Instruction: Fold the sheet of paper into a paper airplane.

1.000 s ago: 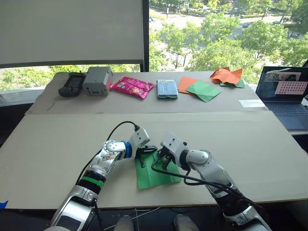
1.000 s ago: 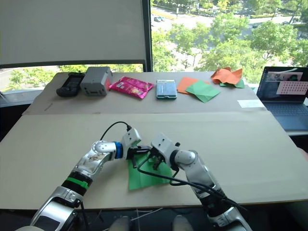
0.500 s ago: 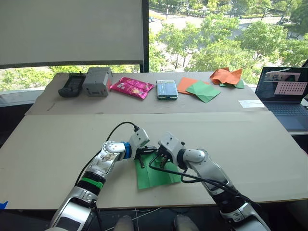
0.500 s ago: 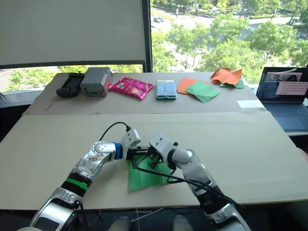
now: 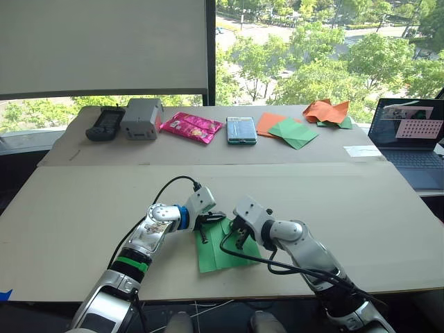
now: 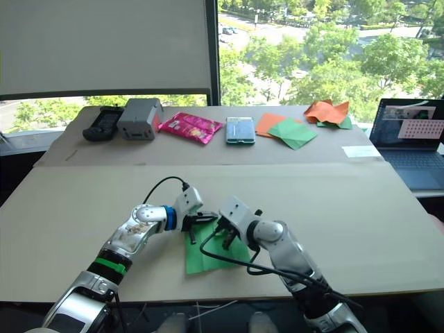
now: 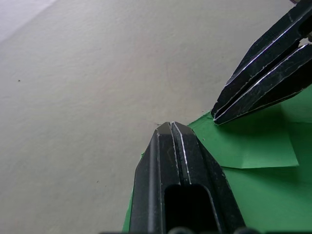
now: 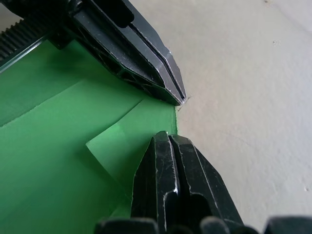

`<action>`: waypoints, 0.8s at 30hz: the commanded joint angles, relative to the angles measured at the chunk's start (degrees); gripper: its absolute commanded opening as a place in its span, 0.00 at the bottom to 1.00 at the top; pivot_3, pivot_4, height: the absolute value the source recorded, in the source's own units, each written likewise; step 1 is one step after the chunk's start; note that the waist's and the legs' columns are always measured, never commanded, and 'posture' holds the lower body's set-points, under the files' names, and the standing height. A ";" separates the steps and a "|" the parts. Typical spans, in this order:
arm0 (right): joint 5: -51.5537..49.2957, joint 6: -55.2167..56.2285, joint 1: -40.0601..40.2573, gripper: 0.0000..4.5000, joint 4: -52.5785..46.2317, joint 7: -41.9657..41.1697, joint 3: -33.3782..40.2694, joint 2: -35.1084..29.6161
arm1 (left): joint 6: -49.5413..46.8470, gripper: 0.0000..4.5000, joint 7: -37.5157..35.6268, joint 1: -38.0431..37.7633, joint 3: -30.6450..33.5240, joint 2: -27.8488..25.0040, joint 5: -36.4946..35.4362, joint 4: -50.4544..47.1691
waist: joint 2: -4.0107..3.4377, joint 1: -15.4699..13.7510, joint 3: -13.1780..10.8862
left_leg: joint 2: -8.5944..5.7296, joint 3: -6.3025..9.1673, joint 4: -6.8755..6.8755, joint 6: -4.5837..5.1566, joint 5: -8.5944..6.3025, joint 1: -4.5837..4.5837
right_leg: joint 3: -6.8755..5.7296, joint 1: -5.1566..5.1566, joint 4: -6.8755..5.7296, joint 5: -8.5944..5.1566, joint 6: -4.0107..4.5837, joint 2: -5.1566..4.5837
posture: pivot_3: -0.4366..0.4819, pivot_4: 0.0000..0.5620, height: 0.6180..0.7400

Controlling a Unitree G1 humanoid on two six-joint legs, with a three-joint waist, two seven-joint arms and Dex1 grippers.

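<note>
The sheet of paper (image 5: pixel 216 255), bright green and creased, lies flat near the table's front edge. A small corner flap (image 8: pixel 119 141) is folded over at its far end. My left gripper (image 5: pixel 203 234) is shut, its tip resting on the sheet's far-left corner (image 7: pixel 170 127). Just to the right of it, my right gripper (image 5: pixel 238 240) is also shut, its tip down on the folded flap (image 8: pixel 167 137). The two tips stand a short way apart. Neither holds the paper between its fingers.
On the far table lie a black device (image 5: pixel 104 123), a grey box (image 5: pixel 141 116), a pink packet (image 5: pixel 191 126), a small plastic case, flat orange and green sheets (image 5: pixel 288 128) and crumpled orange paper (image 5: pixel 326 109). A laptop (image 5: pixel 409 135) stands at the right.
My right gripper has slid slightly right and nearer along the sheet since half a second ago. The left gripper has stayed on its corner.
</note>
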State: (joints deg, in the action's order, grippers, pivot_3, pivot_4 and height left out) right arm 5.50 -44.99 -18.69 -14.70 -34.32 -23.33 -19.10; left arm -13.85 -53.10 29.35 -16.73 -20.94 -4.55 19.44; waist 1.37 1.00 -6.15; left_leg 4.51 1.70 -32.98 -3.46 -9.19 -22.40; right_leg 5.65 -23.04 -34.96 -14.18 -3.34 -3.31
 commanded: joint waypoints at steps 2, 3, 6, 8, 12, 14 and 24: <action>-0.75 -4.69 3.63 0.00 -0.04 0.22 0.48 -1.89 | -0.19 0.00 -0.50 -0.56 -0.65 -0.82 1.48 0.81 | 0.01 -0.04 0.01 | 0.00 0.00 0.00 -0.01 -0.01 0.00 | 0.00 0.00 0.00 0.00 0.00 0.00 | 0.48 0.27 0.84; -0.96 -5.11 4.08 0.00 -0.46 0.29 0.89 -2.05 | -0.14 0.00 -0.53 -0.53 -0.65 -0.83 1.50 0.88 | 0.02 -0.05 0.01 | 0.00 0.00 0.00 -0.02 -0.01 0.00 | 0.00 0.00 0.01 0.00 0.00 -0.01 | 0.48 0.27 0.84; -1.73 -6.33 5.65 0.00 -1.61 0.43 2.43 -2.82 | -0.06 0.00 -0.61 -0.49 -0.68 -0.79 1.52 1.04 | 0.03 -0.08 0.01 | 0.00 0.00 0.00 -0.04 -0.02 0.01 | 0.00 0.00 0.03 -0.01 0.00 -0.01 | 0.48 0.27 0.84; -2.41 -7.04 6.58 0.00 -2.30 0.56 3.37 -3.52 | -0.02 0.00 -0.70 -0.45 -0.71 -0.75 1.52 1.16 | 0.03 -0.15 0.01 | 0.00 0.00 0.00 -0.04 -0.03 0.01 | 0.00 0.00 0.04 -0.01 0.00 -0.02 | 0.48 0.27 0.84; -3.86 -8.37 7.90 0.00 -3.95 0.62 4.24 -4.79 | 0.13 0.00 -0.86 -0.39 -0.74 -0.73 1.55 1.34 | 0.06 -0.19 0.02 | -0.01 0.00 0.00 -0.05 -0.03 0.00 | 0.00 0.01 0.07 -0.01 0.00 -0.03 | 0.48 0.27 0.84; -4.46 -9.02 8.96 0.00 -5.01 1.01 4.80 -5.54 | 0.17 0.00 -0.90 -0.33 -0.71 -0.71 1.54 1.45 | 0.07 -0.21 0.02 | -0.01 0.00 0.00 -0.06 -0.04 0.00 | -0.01 0.01 0.08 -0.01 0.00 -0.04 | 0.48 0.27 0.84; -6.41 -11.25 11.94 0.00 -8.97 2.98 6.49 -7.90 | 0.88 0.00 -1.21 0.36 -0.62 -0.66 1.64 2.71 | 0.13 -0.28 0.03 | -0.02 0.00 0.00 -0.07 -0.04 0.00 | -0.02 0.04 0.17 -0.04 0.00 -0.07 | 0.48 0.27 0.84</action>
State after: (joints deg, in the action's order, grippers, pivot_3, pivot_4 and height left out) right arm -0.96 -52.23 -9.10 -25.96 -31.75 -16.72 -25.56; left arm -12.52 -54.12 29.78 -16.78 -21.01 -4.47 20.76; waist 1.50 0.72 -6.12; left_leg 4.48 1.70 -32.98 -3.53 -9.24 -22.40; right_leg 5.63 -23.00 -34.77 -14.22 -3.35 -3.39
